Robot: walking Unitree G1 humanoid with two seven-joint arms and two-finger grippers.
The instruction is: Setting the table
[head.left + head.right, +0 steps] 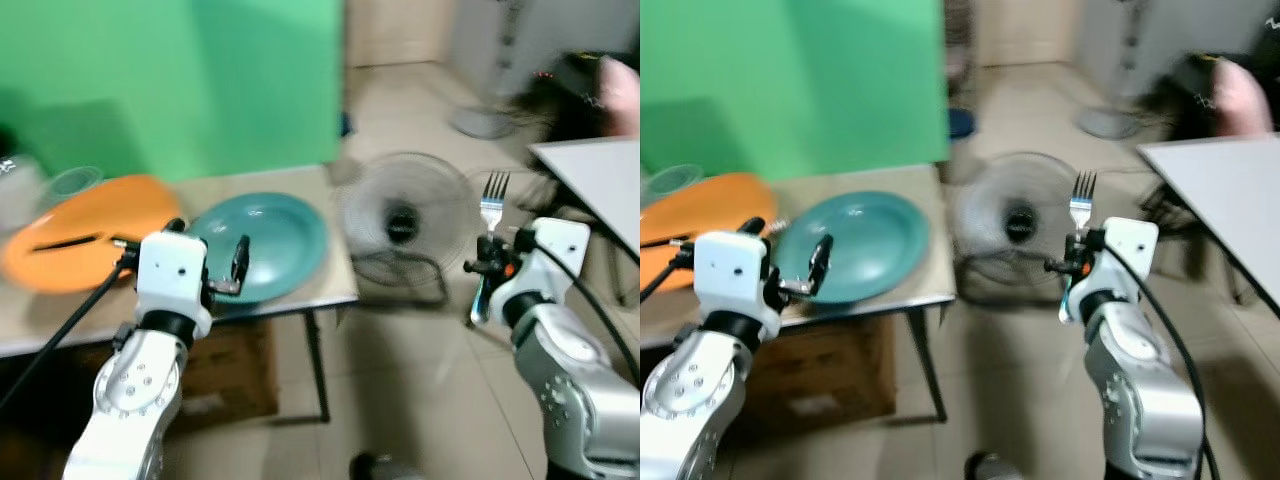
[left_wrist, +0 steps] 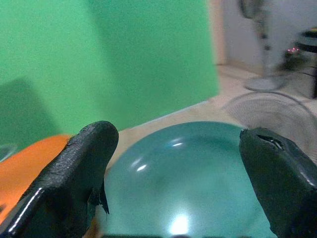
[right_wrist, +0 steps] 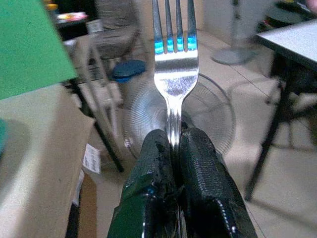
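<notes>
— Where's your fork?
— Upright, tines up, pinched in your right hand above the floor, in front of a fan.
— And your left hand?
— Spread wide over the teal plate on the surface, beside an orange plate.

A plate was set on the table, another dish at its nine o'clock, a fan on the floor at three o'clock.
</notes>
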